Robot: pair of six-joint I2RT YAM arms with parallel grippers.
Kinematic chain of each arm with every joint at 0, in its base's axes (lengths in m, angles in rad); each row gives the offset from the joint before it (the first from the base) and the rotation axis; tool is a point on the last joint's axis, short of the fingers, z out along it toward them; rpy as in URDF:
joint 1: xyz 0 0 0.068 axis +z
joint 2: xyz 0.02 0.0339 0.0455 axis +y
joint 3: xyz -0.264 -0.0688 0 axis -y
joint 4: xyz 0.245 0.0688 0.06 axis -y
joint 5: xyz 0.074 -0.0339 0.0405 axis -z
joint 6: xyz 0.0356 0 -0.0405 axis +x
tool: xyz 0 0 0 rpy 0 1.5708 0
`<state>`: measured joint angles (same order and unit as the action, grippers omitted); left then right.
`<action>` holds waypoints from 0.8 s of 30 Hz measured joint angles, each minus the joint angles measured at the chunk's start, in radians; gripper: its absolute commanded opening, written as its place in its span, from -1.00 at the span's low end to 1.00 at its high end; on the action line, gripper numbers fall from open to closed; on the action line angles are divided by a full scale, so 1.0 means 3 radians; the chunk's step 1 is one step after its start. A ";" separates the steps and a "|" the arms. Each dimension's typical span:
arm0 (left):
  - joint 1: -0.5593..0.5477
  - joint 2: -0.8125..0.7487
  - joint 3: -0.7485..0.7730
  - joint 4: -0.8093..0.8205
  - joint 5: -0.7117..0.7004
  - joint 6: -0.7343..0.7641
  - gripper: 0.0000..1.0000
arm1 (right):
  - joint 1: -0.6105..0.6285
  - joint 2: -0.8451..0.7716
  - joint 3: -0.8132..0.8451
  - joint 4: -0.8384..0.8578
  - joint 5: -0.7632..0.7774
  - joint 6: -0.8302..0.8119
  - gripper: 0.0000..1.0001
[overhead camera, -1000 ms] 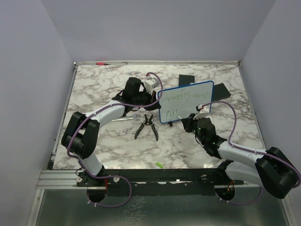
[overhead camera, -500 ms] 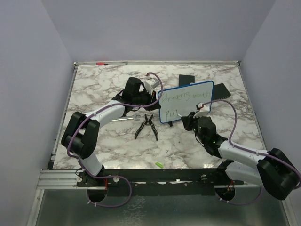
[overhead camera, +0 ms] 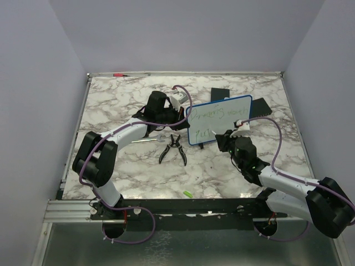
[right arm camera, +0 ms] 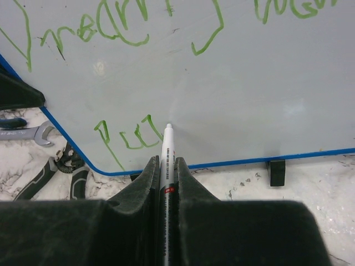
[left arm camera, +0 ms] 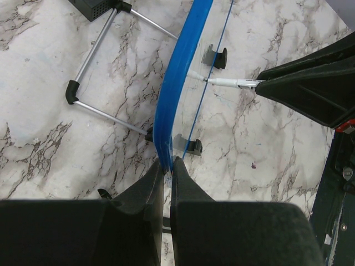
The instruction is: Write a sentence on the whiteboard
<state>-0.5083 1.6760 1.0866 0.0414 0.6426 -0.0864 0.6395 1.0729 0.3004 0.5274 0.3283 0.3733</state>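
Observation:
The whiteboard [overhead camera: 219, 119], white with a blue frame, stands upright on small black feet at the table's middle right. My left gripper [left arm camera: 168, 164] is shut on the blue edge [left arm camera: 180, 72] of its left side. My right gripper [right arm camera: 166, 163] is shut on a white marker [right arm camera: 167, 147], whose tip touches the board face [right arm camera: 249, 83] low down. The sentence is green scrawl in two lines: a long upper line [right arm camera: 116, 27] and a short lower word [right arm camera: 130, 138] just left of the tip. From the left wrist view the marker [left arm camera: 233, 82] meets the board from the right.
Black pliers [overhead camera: 173, 148] and a steel wrench [overhead camera: 148, 139] lie in front of the board's left end. Flat black pads [overhead camera: 260, 107] sit behind the board. A green cap [overhead camera: 188, 193] lies near the front edge. A red pen [overhead camera: 119, 74] rests on the back rail.
My right gripper has risen slightly along the board with the marker. The left gripper and the board have stayed put.

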 measured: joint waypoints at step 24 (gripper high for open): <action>0.0001 0.0000 0.0001 0.0001 -0.0001 0.0001 -1.00 | 0.0000 0.0156 0.0006 0.0072 -0.0189 -0.0064 -0.98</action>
<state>-0.5079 1.6760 1.0870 0.0418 0.6422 -0.0860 0.6395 1.1198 0.3023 0.5491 0.2714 0.3542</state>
